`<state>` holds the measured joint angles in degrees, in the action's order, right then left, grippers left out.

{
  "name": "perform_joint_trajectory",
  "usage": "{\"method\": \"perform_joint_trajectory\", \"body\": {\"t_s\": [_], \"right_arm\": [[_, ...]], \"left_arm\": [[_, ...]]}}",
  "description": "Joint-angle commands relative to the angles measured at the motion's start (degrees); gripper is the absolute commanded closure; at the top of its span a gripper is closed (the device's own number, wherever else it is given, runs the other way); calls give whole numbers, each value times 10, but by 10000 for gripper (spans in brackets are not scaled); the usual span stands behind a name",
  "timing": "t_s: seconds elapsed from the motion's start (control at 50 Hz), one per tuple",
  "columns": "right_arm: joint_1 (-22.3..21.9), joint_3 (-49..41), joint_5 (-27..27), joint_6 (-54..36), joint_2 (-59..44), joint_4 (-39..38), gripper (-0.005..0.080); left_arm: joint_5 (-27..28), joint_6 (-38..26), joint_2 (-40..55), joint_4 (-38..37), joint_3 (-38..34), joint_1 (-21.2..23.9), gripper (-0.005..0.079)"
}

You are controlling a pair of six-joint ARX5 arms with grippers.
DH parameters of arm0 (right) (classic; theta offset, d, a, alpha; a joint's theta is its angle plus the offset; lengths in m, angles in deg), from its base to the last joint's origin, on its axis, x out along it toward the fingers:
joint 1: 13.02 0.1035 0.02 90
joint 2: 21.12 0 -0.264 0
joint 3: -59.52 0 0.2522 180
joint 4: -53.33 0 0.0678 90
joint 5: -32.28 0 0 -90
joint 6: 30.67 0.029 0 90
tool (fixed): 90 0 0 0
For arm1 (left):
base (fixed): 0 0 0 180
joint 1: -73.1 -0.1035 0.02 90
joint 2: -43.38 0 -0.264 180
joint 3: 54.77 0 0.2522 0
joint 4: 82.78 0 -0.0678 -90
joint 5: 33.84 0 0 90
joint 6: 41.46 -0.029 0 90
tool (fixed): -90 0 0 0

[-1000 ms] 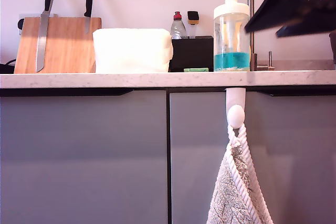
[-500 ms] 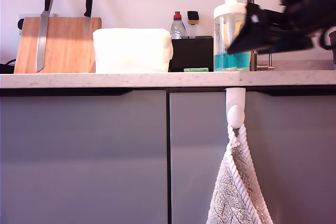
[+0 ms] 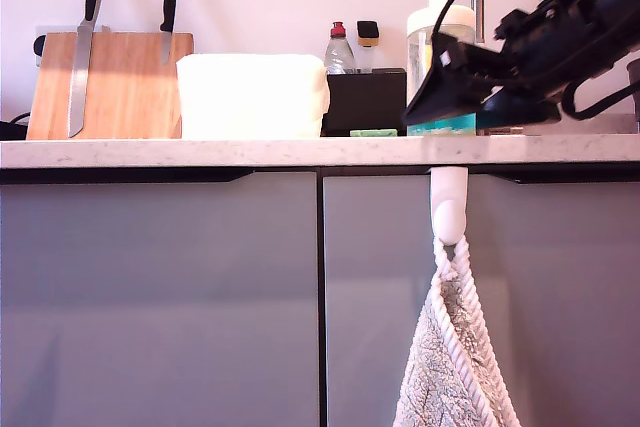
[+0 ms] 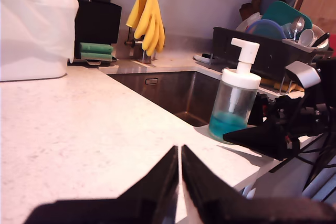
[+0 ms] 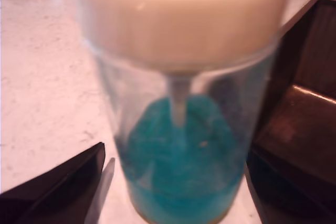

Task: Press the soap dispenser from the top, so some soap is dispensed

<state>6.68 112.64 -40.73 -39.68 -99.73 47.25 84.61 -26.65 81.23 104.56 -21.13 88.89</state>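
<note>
The bench (image 3: 200, 152) runs as a pale speckled slab across the whole exterior view, above grey cupboard doors, and carries everything else. On it, left of centre in that view, sits a white box-like container (image 3: 252, 96), and further left a wooden knife block (image 3: 110, 85) with two black-handled knives on its face.

From the exterior view's right an arm reaches in; its black hand, my second hand (image 3: 440, 97), crosses in front of the soap dispenser (image 3: 440, 17) at mid-body height. In the second wrist view the dispenser's clear wall fills the frame, with a dark finger (image 5: 58, 192) low on one side and another on the far side, both apart from the glass. So that hand is spread wide around the bottle without touching it, probably to steady it while the pump is pressed.

My first hand (image 4: 180, 174) hovers low over the open bench with its two fingers drawn together, holding nothing. It is well apart from the dispenser, which stands right of centre in the first wrist view, at the sink edge. That hand looks kept free for the pressing.

The soap (image 4: 226, 124) lies as a blue-teal layer in the bottom of the bottle. The white pump head (image 4: 245, 51) stands raised and untouched, so the press is not yet made.
</note>
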Motion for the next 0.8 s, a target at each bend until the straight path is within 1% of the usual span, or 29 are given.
{"method": "perform_joint_trajectory", "body": {"t_s": [0.0,0.04,0.1,0.14,0.26,0.32,0.4,0.5,0.64,0.78], "right_arm": [[8,14,-11,2,-4,-5,-21],[10,16,-13,2,-4,-5,-14],[11,18,-18,2,-4,-5,36],[11,18,-24,2,-4,-5,92],[11,18,-26,0,-4,-5,300],[11,18,-26,0,-4,-5,355],[11,18,-26,0,-4,-5,363],[12,18,-26,0,-4,-5,372],[12,18,-26,0,-4,-5,372],[12,18,-26,0,-4,-5,372]], "left_arm": [[-2,-3,7,12,1,5,748],[-2,-3,8,17,1,7,748],[-4,-3,9,21,1,11,748],[-4,-3,13,29,1,14,748],[-4,-3,26,36,6,24,748],[-4,-9,39,43,13,29,748],[-4,-32,63,44,35,39,748],[-4,-55,110,43,84,54,748],[-3,-78,202,42,181,80,748],[8,-81,299,36,285,115,748]]}}
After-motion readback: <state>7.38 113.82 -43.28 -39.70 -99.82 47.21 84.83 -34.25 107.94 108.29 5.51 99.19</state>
